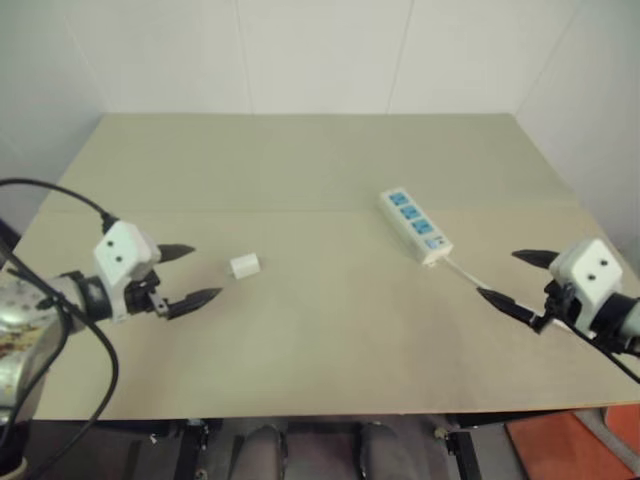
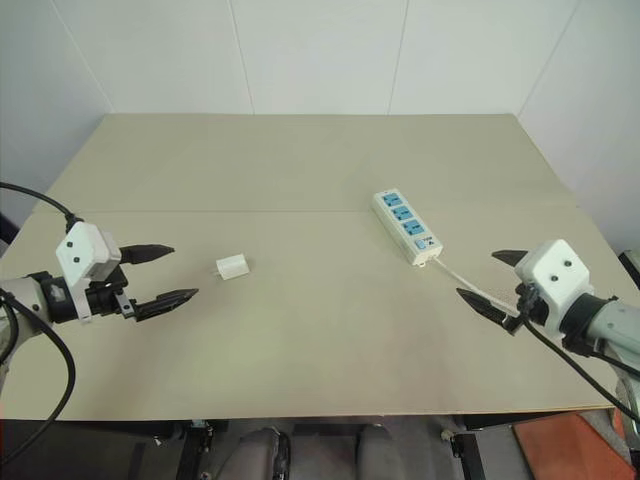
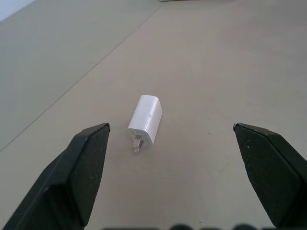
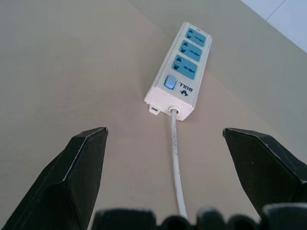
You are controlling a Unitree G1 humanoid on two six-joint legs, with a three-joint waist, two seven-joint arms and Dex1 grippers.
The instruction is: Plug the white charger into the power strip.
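The white charger (image 1: 245,266) lies on its side on the tan table (image 1: 320,160), left of centre, its metal prongs facing my left gripper (image 1: 192,273). That gripper hovers just to the charger's left, open, nothing between its black fingers; the left wrist view has the charger (image 3: 145,119) ahead of the fingertips. The power strip (image 1: 414,225) lies right of centre, blue socket faces up, its thin cord (image 1: 470,272) running toward my right gripper (image 1: 515,277). My right gripper is open and empty, a short way off the strip's (image 4: 177,73) switch end.
White walls close the table's back and sides. A seam runs across the tabletop (image 2: 300,211) behind the charger and under the power strip. Black cables (image 1: 60,195) loop off my left arm. Orange floor (image 1: 560,445) shows past the front right edge.
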